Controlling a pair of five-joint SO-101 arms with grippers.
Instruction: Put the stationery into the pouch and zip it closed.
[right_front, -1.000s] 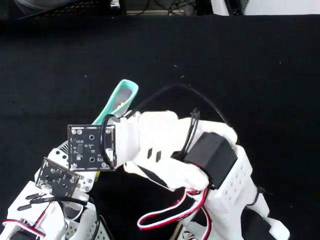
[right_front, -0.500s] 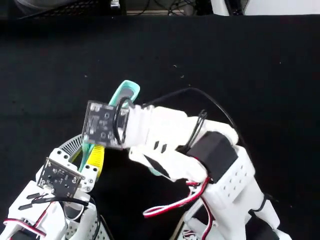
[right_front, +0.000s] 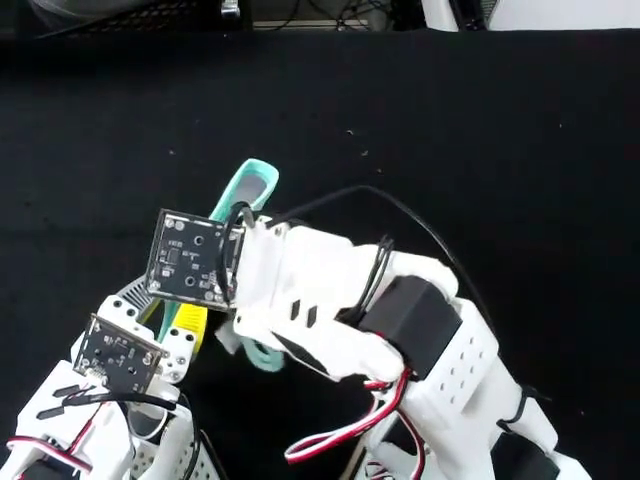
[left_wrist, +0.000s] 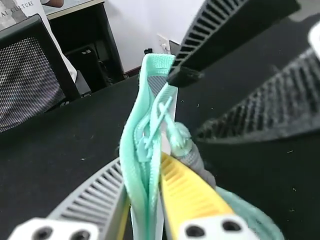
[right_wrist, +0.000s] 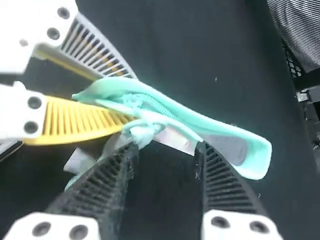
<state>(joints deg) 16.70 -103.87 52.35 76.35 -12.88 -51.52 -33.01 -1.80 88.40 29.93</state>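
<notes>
- Left gripper (left_wrist: 145, 167) is clamping one end of the mint pouch (left_wrist: 150, 90), holding it on edge.
- Right gripper (right_wrist: 167, 150) is sitting open, straddling the zip pull (right_wrist: 136, 131).
- Can't tell what's inside; I'm guessing the zipping's mostly left.

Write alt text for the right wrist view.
A mint-green pouch is pinched at one end between the grey and yellow fingers of the left tool. The right tool, with black fingers, stands open at the zipper pull, over the black table.
</notes>
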